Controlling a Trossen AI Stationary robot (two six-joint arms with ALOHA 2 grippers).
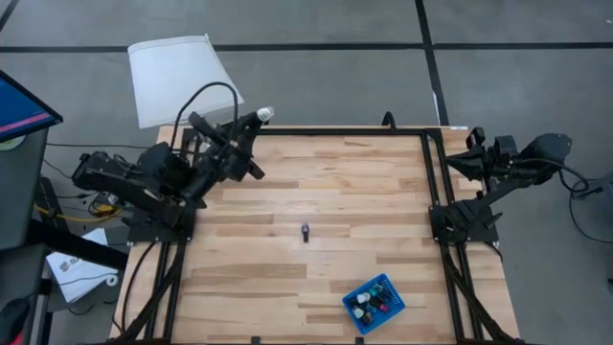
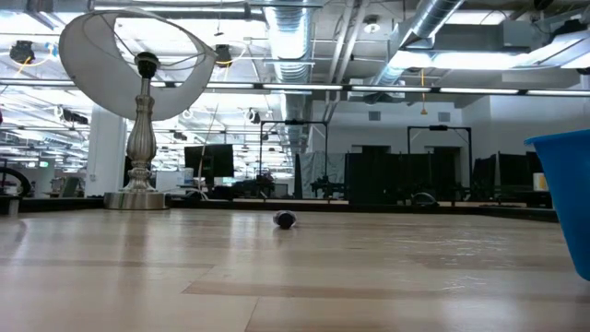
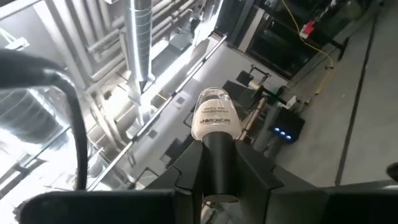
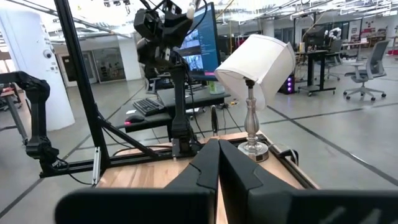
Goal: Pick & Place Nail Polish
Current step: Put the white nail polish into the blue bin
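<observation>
My left gripper (image 1: 255,119) is raised over the table's far left part and is shut on a small nail polish bottle (image 1: 266,113) with a white body and a long dark cap. The bottle also shows in the left wrist view (image 3: 216,115). Another small dark bottle (image 1: 306,231) lies on its side at mid-table, and it also shows in the low view (image 2: 285,219). Several bottles sit in a small blue tray (image 1: 387,286) at the near right. My right gripper (image 4: 217,163) is shut and empty, held back at the table's right edge. My left gripper pinches the bottle's dark cap (image 3: 219,163) between its two fingers (image 3: 186,171). The bottle lies along the fingers, and its white body (image 3: 216,118) sticks out past their tips. The fingers slant upward toward the far right. The bottle is clear of the table.
A lamp with a white shade (image 1: 182,77) stands at the table's far left corner, close behind my left arm; its base shows in the low view (image 2: 138,198). The blue tray's wall (image 2: 564,194) rises at the right of the low view. Black frame rails border the wooden table (image 1: 326,182).
</observation>
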